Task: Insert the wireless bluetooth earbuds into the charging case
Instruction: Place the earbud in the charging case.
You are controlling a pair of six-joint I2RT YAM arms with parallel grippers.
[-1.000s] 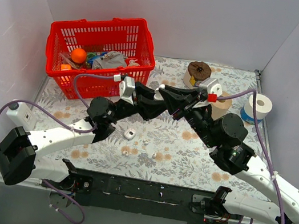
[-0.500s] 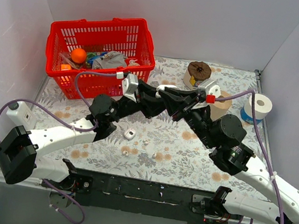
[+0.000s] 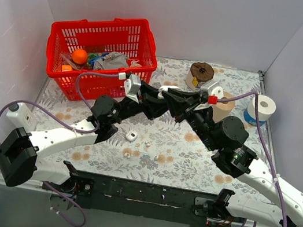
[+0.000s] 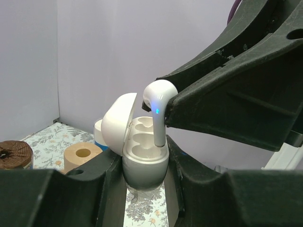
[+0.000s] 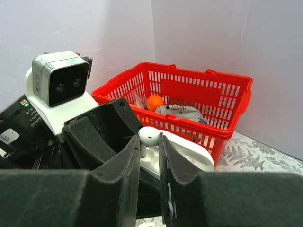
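Note:
The charging case [image 4: 144, 166] is white, its lid [image 4: 115, 124] hinged open to the left. My left gripper [image 4: 143, 158] is shut on its lower body, and both sockets show empty. One of the earbuds [image 4: 158, 101] hangs stem down, a blue light on it, its stem tip at the mouth of the near socket. My right gripper [image 5: 149, 142] is shut on the head of this earbud [image 5: 149, 135], right above the case [image 5: 184, 153]. From above, both grippers meet mid-air, left gripper [image 3: 158, 94] and right gripper [image 3: 169, 97], with the case [image 3: 167, 88] between them.
A red basket [image 3: 105, 27] with an orange ball and packets stands at the back left. A brown disc [image 3: 201, 72], a tan roll [image 3: 225, 107] and a white roll [image 3: 265, 107] stand at the back right. Small white pieces [image 3: 131, 136] lie on the floral mat below the grippers.
Both grippers have stayed almost still, still holding the case and the earbud. The grips have not changed.

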